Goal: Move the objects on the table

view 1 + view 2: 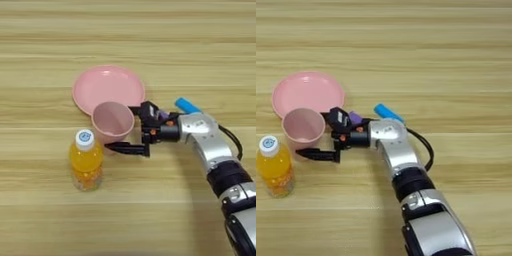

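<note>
Right eye view: my gripper (pixel 320 134) held the pink cup (pixel 303 129), which overlapped the pink plate (pixel 306 90).
Cup judged light, stiff, slippery; best pinched across the wall below the rim; blue block (pixel 388 112) lay beside my forearm.

No readable text is showing anywhere: the white cap of the clear plastic orange juice bottle (pixel 85 159) is carrying a small blue round mark, too blurred to read.

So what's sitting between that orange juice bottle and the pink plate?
The pink cup, upright, between the bottle and the plate; clearest in the left eye view.
</note>
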Tool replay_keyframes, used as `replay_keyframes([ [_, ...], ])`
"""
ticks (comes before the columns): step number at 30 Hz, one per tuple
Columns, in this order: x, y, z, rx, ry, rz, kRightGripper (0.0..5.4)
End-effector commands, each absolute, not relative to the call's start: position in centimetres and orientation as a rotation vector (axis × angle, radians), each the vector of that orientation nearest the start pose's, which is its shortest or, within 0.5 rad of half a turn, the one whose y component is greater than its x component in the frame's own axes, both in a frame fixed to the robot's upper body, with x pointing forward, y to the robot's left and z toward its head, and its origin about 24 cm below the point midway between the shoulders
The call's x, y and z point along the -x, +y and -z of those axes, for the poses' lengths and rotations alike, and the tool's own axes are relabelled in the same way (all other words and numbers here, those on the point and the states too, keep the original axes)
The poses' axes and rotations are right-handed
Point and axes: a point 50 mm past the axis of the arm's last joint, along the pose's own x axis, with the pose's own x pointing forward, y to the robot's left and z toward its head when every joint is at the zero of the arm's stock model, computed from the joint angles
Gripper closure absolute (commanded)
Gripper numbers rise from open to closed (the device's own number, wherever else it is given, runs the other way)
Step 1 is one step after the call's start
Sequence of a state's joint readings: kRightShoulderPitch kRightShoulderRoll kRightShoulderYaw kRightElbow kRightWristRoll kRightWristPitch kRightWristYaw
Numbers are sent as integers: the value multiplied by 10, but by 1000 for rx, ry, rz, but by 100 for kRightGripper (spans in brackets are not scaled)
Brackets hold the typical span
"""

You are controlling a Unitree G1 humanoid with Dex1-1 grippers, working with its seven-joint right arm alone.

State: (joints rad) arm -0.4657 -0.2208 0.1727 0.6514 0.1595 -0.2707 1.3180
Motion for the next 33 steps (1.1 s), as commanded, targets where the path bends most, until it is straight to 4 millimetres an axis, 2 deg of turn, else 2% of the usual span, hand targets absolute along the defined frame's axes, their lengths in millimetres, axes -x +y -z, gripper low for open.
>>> replay_keyframes([
  [1,-302,-101,-56,220,-10,-1454,110],
  [5,-301,-99,-52,224,4,-1457,110],
  [6,-301,-99,-51,225,5,-1459,69],
  [11,-302,-98,-50,232,7,-1454,8],
  [21,-305,-105,-57,247,-30,-1439,8],
  [33,-304,-139,-69,297,-88,-1417,8],
])
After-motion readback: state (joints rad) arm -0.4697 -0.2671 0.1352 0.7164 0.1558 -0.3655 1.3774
